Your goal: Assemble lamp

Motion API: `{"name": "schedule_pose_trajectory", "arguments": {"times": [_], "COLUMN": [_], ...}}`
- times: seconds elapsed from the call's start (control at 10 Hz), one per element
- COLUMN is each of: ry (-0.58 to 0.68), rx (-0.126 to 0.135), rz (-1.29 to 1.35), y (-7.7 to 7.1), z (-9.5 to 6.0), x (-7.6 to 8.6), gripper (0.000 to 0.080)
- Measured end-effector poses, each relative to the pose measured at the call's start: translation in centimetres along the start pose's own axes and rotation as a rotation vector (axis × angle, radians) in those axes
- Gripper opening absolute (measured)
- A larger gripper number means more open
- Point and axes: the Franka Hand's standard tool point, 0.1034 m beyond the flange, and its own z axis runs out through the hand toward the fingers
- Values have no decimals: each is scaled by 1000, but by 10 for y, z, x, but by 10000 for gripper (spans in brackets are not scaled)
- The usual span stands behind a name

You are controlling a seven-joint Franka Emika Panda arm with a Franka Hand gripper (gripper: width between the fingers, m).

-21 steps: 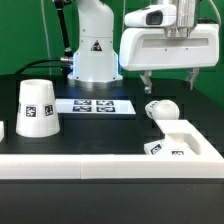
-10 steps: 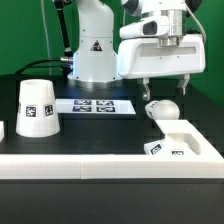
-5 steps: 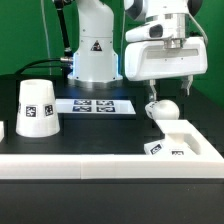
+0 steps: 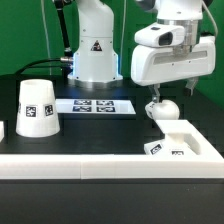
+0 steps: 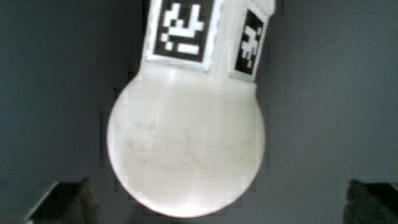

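The white ball-shaped bulb (image 4: 162, 109) lies on the black table at the exterior view's right, behind the flat square stepped base (image 4: 180, 140). In the wrist view the bulb (image 5: 185, 135) fills the middle, its tagged neck pointing away. My gripper (image 4: 170, 88) hangs open just above the bulb, one finger (image 4: 153, 87) on each side, touching nothing. The fingertips (image 5: 57, 203) show dark at the wrist view's corners. The tapered cup-like shade (image 4: 37, 107) stands at the exterior view's left.
The marker board (image 4: 95, 105) lies flat in front of the robot's white pedestal (image 4: 93, 50). A white wall (image 4: 70, 167) runs along the table's near edge.
My gripper has moved slightly down, to above the bulb. The parts have not moved.
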Motion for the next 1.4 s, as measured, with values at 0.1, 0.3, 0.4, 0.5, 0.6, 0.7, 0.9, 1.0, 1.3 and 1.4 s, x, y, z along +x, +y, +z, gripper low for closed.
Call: {"name": "schedule_pose_trajectory", "arguments": {"times": [0.1, 0.3, 0.4, 0.5, 0.6, 0.7, 0.9, 1.0, 1.3, 1.4], "ry": [-46, -184, -232, -310, -372, -426, -574, -637, -865, -887], "rx": [10, 14, 1, -7, 3, 12, 35, 30, -10, -15], "rz": [4, -23, -40, -46, -45, -46, -40, -18, -19, -23], "y": [1, 5, 12, 16, 12, 11, 7, 7, 8, 10], "z": [2, -1, -7, -14, -11, -8, -6, 0, 6, 8], "x": [-2, -1, 1, -1, -1, -3, -6, -11, -19, -17], "gripper": [698, 698, 698, 698, 698, 698, 698, 698, 698, 698]}}
